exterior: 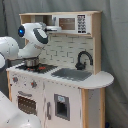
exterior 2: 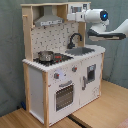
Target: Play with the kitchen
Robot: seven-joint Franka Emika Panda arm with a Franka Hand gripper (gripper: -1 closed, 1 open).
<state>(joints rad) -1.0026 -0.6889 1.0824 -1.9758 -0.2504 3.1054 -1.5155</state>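
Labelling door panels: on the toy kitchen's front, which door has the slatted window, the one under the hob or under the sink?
The oven door under the hob has the slatted window. The cupboard door under the sink has only a small dark panel.

Backdrop and floor, both exterior views.

A grey-green fabric curtain (exterior: 114, 55) hung behind the set in soft vertical folds and filled the whole background in both exterior views; no wall or window showed. In the second exterior view, a light wooden floor (exterior 2: 102, 107) of boards lay below, a dark seam crossing it. Light was even and diffuse, shadows faint.
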